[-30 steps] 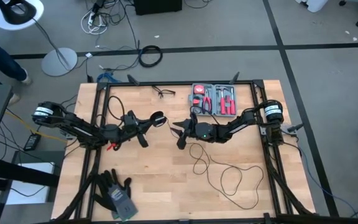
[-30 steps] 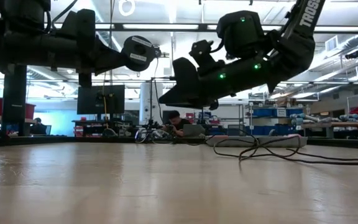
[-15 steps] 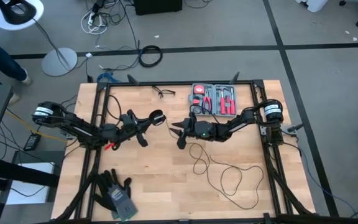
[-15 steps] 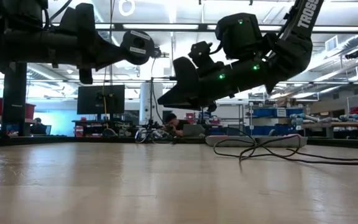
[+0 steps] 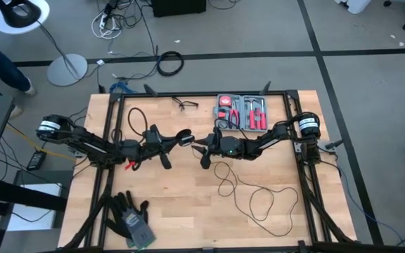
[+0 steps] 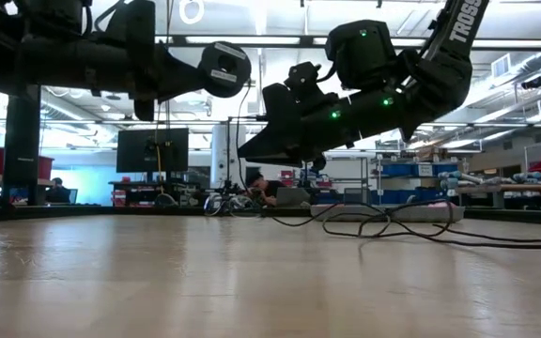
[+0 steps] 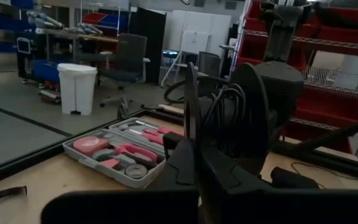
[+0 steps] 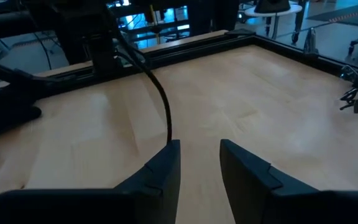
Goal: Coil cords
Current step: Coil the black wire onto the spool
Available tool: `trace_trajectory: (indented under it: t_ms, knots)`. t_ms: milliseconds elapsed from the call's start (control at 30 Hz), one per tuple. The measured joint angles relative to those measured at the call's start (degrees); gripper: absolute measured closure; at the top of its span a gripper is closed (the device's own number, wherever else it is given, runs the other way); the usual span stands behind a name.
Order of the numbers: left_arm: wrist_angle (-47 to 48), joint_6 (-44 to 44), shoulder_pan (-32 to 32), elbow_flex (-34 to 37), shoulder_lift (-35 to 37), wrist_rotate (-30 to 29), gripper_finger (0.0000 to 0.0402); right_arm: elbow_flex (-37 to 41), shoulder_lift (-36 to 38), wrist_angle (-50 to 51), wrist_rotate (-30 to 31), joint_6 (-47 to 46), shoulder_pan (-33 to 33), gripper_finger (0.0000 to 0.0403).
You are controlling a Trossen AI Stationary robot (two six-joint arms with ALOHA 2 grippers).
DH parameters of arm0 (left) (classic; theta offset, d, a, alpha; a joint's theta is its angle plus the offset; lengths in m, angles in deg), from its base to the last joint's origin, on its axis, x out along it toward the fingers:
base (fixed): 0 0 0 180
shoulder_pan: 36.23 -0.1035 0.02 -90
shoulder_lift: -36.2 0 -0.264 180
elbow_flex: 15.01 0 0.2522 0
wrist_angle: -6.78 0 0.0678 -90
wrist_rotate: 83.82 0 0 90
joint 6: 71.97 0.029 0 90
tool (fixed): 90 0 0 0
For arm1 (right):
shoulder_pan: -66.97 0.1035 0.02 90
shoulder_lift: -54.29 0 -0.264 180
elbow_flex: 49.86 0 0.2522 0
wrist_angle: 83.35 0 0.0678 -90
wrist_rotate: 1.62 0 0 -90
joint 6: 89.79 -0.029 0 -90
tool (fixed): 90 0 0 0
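Overhead, the two dark arms meet near the middle of the pale wooden table point(image 5: 188, 204), their tips close together but apart. The left gripper point(image 5: 181, 135) sits just left of the frame's centre, clenched on the small round black puck with a pale centre point(image 6: 225, 68); in the low view that puck shows at the tip of the left arm, lifted clear of the tabletop in the upper left of the frame. From it the long, very thin black cable point(image 5: 259, 197) runs past the right arm and lies in loose loops on the wood in the lower right part of the overhead frame; the low view shows those loops flat on the table at right of centre.

The right gripper point(image 5: 204, 149) hangs just right of centre, above the table. Its wrist view shows its two dark fingers point(image 8: 160, 171) parted with bare wood in the gap between them, and a strand of the thin cable passes just beyond the fingertips without being pinched.

A grey tray of red-handled tools point(image 5: 242, 112) rests at the table's upper edge, a small black wire glasses-like item point(image 5: 185, 105) lies to its left, and a pair of dark gloves point(image 5: 129, 214) sits at the lower left.
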Motion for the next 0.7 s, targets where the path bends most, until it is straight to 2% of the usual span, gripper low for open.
trace_trajectory:
  t_ms: [167,367,467,700]
  knots:
    - [-0.2,0.4,0.0,0.0,0.0,-1.1,0.0401,0.0,0.0,0.0,-3.0,-0.1,0.3,0.0291]
    - [-0.2,0.0,-0.7,0.0,0.0,-0.8,0.0401,0.0,0.0,0.0,-3.4,-0.8,0.3,0.0291]
    - [-0.2,0.1,-0.7,0.0,0.0,-0.5,0.0401,0.0,0.0,-0.3,-6.1,-1.1,0.3,0.0291]
    - [-0.1,0.1,-0.7,0.0,0.0,-0.5,0.0401,0.0,0.0,-2.0,-7.4,-0.8,0.2,0.0291]
